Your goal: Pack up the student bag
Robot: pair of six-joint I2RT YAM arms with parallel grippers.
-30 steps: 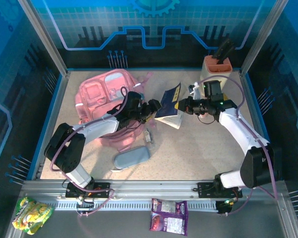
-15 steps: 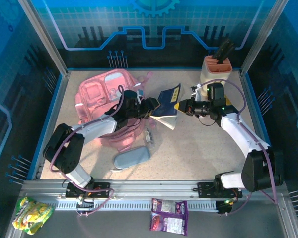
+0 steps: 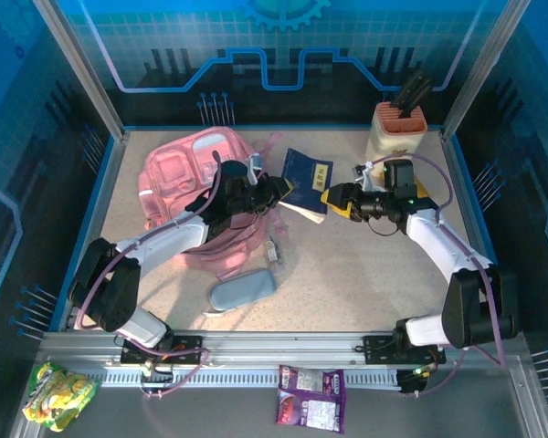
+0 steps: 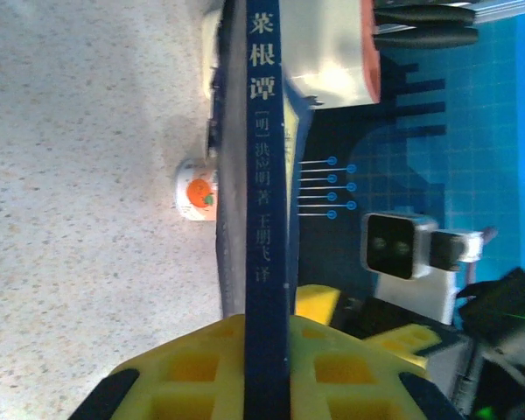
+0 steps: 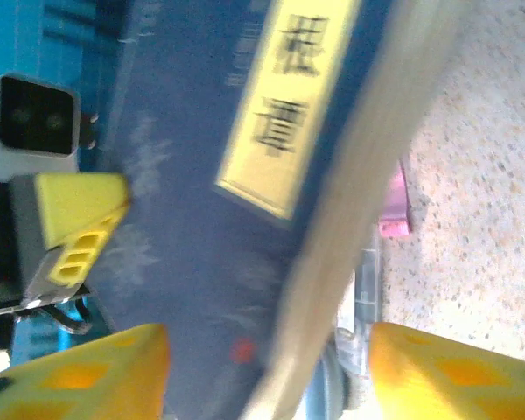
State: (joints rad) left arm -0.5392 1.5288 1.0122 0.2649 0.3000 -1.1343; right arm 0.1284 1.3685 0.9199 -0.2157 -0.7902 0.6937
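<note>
Two arms meet at the blue book [image 3: 303, 175] in the top view, the left gripper [image 3: 272, 190] jaws clenched on it beside the student bag [image 3: 178, 173] at the back left of the bench [image 3: 365, 274]; left wrist view: the spine reads 菜根谭; right wrist view: the right gripper [image 5: 264, 350] jaws stand released around the book, so treat this as a hand-over, and your next move is to close the right gripper on the book again, then open the left.

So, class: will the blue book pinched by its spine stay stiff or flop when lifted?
Probably stiff: the blue book runs straight from the left gripper. Its page edges could fan open, being gripped at one end. Likely light; one pinch seems to hold it.
</note>
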